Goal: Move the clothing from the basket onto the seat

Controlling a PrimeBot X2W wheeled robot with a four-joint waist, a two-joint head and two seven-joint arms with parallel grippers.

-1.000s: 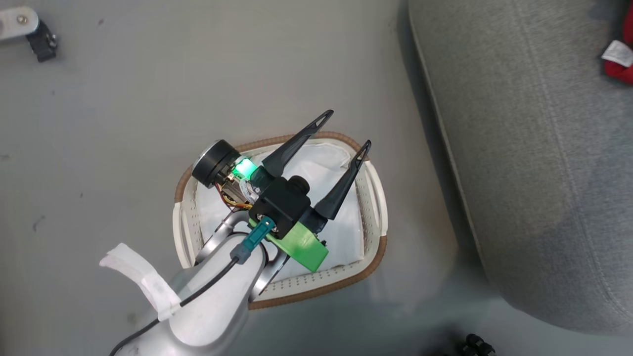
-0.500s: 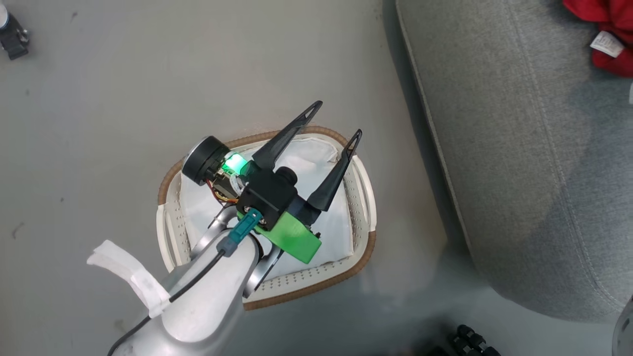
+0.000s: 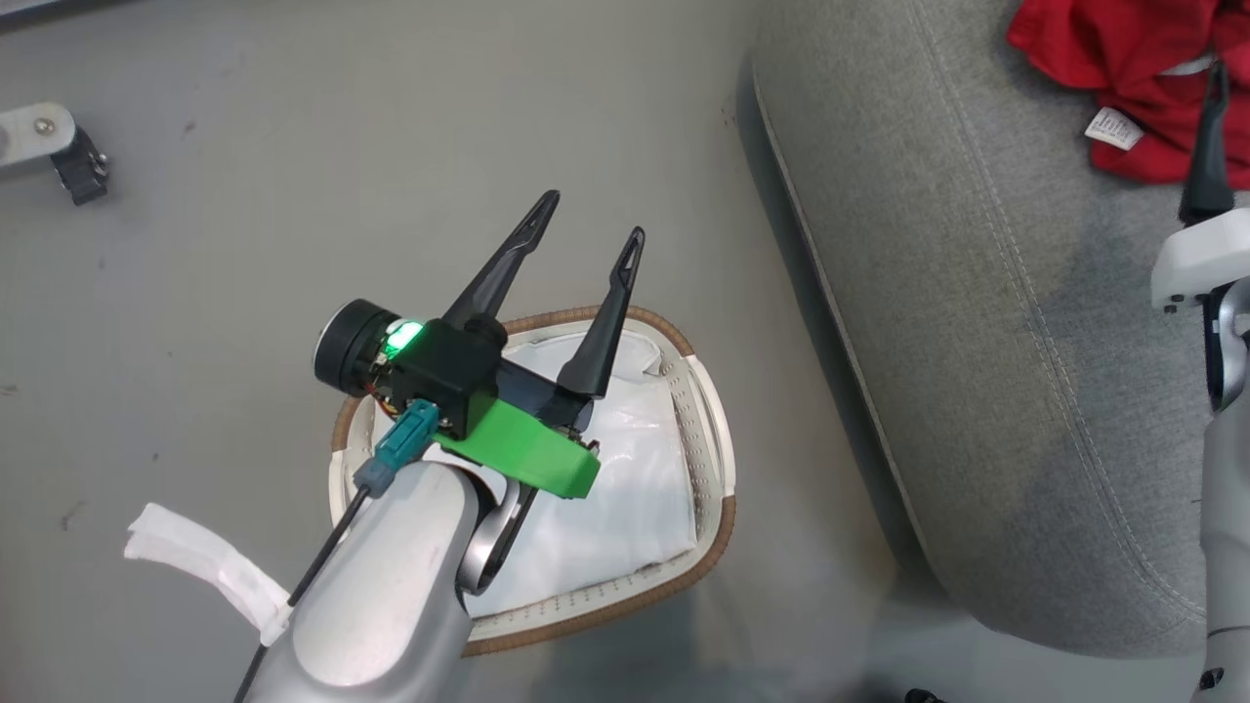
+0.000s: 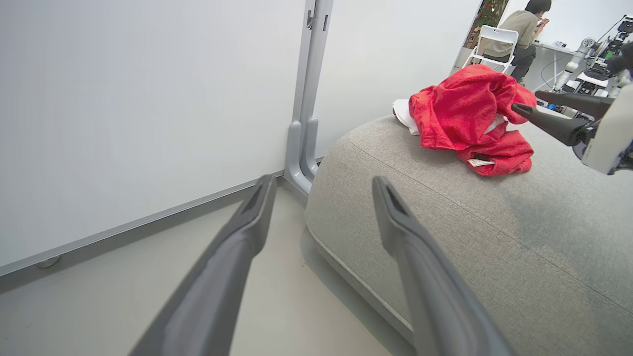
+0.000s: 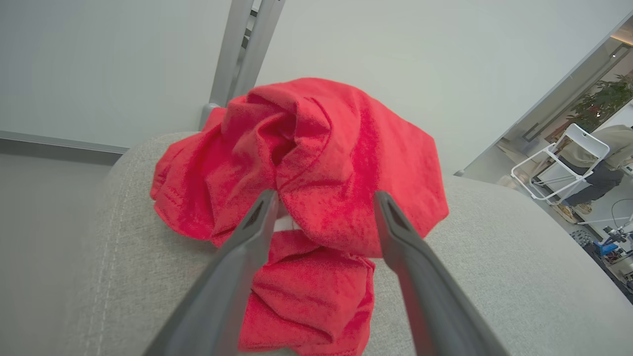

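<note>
Because the clothing (image 5: 316, 163) heaped on the seat (image 3: 977, 342) looks light and limp, pinch a raised fold; left tool (image 3: 594, 215) and right tool (image 5: 325, 195) both stand open and empty.

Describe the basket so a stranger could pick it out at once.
Start at the big grey seat; on the floor to its left in the head view, under the left hand, stands the basket. It is small, oval and white with perforated sides and a white liner; its brown woven rim sets it apart.
</note>
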